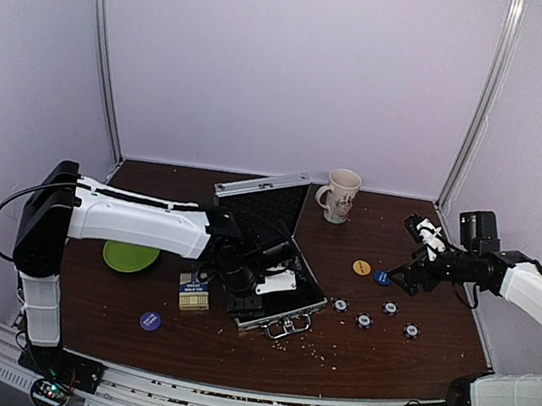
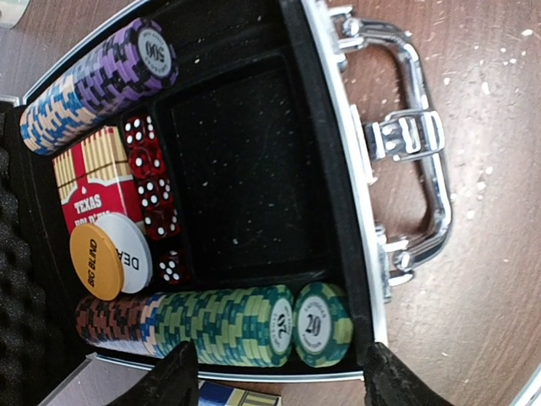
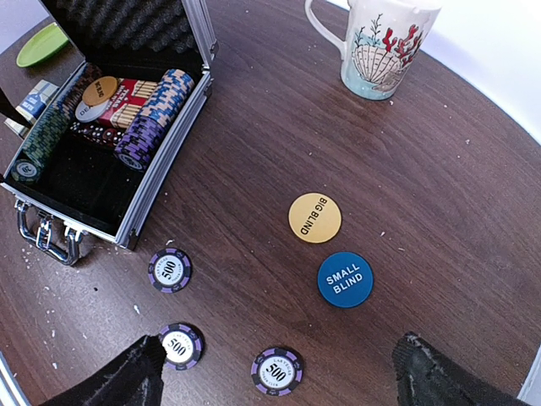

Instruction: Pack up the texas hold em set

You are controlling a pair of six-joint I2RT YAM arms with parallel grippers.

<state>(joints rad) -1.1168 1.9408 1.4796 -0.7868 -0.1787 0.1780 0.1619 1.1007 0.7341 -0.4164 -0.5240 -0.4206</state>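
Note:
The silver briefcase point(image 1: 262, 197) lies open at mid-table, handle point(image 2: 414, 144) toward the front. Its black tray holds a purple and blue chip row point(image 2: 93, 93), a red card box point(image 2: 97, 190), red dice point(image 2: 152, 194), two round buttons point(image 2: 91, 260) and a green chip row point(image 2: 220, 326). My left gripper point(image 2: 283, 381) hangs open over the green row, holding nothing. Several purple 500 chips point(image 3: 170, 270) lie right of the case, beside a yellow button point(image 3: 314, 217) and a blue one point(image 3: 345, 279). My right gripper point(image 3: 283, 376) stands open above them.
A green plate point(image 1: 130, 257) lies left of the case, under my left arm. The beige mug point(image 1: 340, 195) stands at the back. A blue card deck box point(image 1: 194, 293) and a dark blue button point(image 1: 149, 320) sit front left. Pale crumbs dot the front.

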